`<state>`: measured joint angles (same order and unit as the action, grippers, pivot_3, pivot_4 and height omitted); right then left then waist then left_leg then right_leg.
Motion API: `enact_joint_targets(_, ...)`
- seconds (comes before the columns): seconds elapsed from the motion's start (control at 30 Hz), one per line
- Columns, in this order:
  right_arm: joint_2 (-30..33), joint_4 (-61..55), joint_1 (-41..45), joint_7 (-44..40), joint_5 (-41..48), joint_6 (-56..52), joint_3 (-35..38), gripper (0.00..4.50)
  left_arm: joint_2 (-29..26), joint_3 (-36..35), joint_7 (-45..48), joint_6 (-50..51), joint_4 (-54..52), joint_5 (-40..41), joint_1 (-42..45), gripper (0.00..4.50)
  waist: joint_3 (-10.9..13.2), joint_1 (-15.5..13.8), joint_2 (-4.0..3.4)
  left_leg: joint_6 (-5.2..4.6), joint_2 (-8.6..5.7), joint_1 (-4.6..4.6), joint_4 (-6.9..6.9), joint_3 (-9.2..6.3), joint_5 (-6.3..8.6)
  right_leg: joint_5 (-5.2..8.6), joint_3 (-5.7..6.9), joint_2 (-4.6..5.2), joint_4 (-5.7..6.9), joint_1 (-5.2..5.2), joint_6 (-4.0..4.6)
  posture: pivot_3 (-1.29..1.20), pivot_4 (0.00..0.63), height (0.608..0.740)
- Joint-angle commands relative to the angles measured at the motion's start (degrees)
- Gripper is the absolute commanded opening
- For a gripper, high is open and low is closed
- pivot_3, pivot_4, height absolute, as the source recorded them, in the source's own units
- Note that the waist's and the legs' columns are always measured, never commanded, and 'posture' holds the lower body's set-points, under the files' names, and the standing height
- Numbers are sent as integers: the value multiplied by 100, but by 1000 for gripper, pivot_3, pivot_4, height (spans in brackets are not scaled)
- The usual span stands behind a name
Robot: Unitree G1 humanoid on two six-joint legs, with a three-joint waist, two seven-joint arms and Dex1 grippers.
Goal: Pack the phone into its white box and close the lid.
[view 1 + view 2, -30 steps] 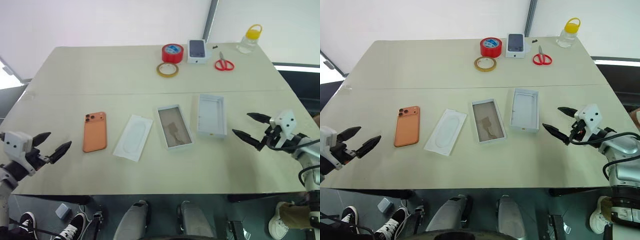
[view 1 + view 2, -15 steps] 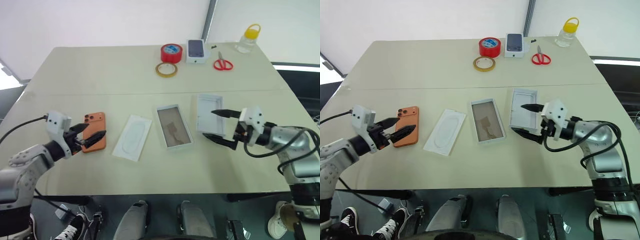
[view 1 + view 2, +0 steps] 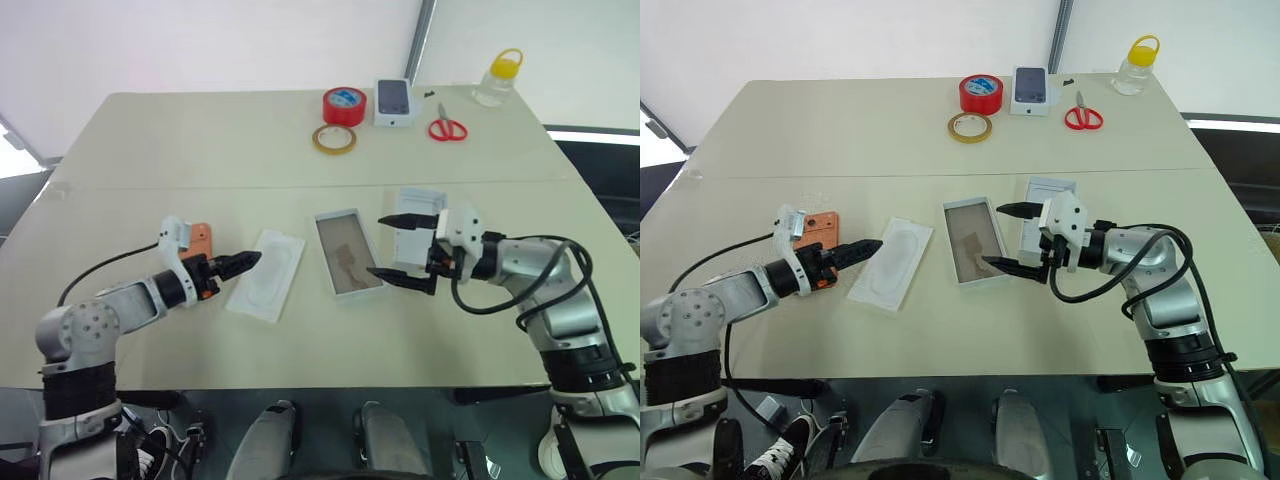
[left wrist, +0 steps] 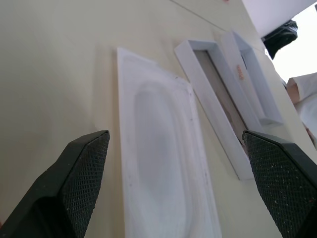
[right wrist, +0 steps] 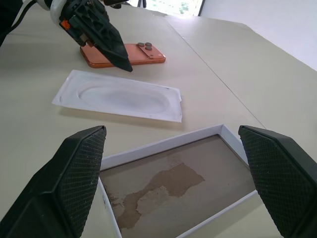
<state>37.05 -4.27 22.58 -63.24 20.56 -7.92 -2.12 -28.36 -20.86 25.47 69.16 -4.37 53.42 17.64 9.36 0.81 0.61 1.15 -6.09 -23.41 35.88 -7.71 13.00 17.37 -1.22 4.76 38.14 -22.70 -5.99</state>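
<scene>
Right gripper point(image 3: 1012, 240) is spread wide, empty, hovering over the white box point(image 3: 975, 241) with its patchy greyish-brown floor. Left gripper point(image 3: 240, 262), also spread and empty, hangs over the flat white card point(image 3: 891, 263) left of that box. Orange phone point(image 5: 124, 53) lies past the card; all-white lid point(image 3: 420, 231) sits right of the box.

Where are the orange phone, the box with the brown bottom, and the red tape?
orange phone point(image 5: 130, 53), right wrist view, on its orange back.
box with the brown bottom point(image 3: 346, 253), left eye view, on its brownish inner floor.
red tape point(image 3: 344, 107), left eye view, on the roll's red side.
</scene>
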Motion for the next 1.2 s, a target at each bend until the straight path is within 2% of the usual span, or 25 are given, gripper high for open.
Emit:
enact_joint_targets(0.03,-46,-149,91,56,26,69,48,4500,67,-59,-74,134,149,103,119,4487,0,-9,0,0,0,0,0,0,0,0,0,0,0,0,0,0,150,740)
enact_joint_targets(0.3,-70,-351,28,174,48,-17,30,4500,145,92,32,339,474,64,207,4487,-2,-16,-2,0,-2,0,1,0,0,0,1,3,-1,2,0,0,150,740)
enact_joint_targets(0.4,-80,-401,55,207,51,-57,23,4500,175,170,88,364,498,21,158,3708,-2,-16,-2,1,-3,0,2,0,0,0,0,4,-2,3,0,0,150,740)
enact_joint_targets(0.47,-89,-436,85,228,56,-82,18,4500,226,177,83,349,498,11,136,2814,-2,-15,-1,1,-3,0,2,0,0,0,0,4,-2,3,0,0,150,740)
enact_joint_targets(0.8,-179,-484,76,332,-21,-62,-10,4500,300,215,71,259,521,-74,118,2814,-4,-15,-3,0,-2,2,2,0,0,0,1,3,-1,4,0,0,150,740)
enact_joint_targets(0.9,-181,-513,17,345,-47,-43,-14,4500,286,184,72,234,577,-116,72,1962,-4,-15,-3,0,-3,2,2,0,0,0,1,3,-1,4,0,0,150,740)
enact_joint_targets(1.0,-177,-523,-29,373,-97,-24,-27,4500,264,155,69,272,577,-100,72,389,-7,-16,-9,1,-2,1,1,0,0,0,1,3,-2,3,0,0,150,740)
enact_joint_targets(1.03,-177,-521,-40,375,-111,-21,-32,4500,273,133,47,287,572,-86,72,27,-11,-14,-15,0,-3,3,1,0,0,0,0,4,-1,5,0,0,150,740)
enact_joint_targets(1.2,-233,-525,-90,413,-207,40,-122,4500,335,-26,-88,290,520,-10,5,27,-12,2,-16,0,-1,6,-1,0,1,0,-1,2,0,5,0,0,150,740)
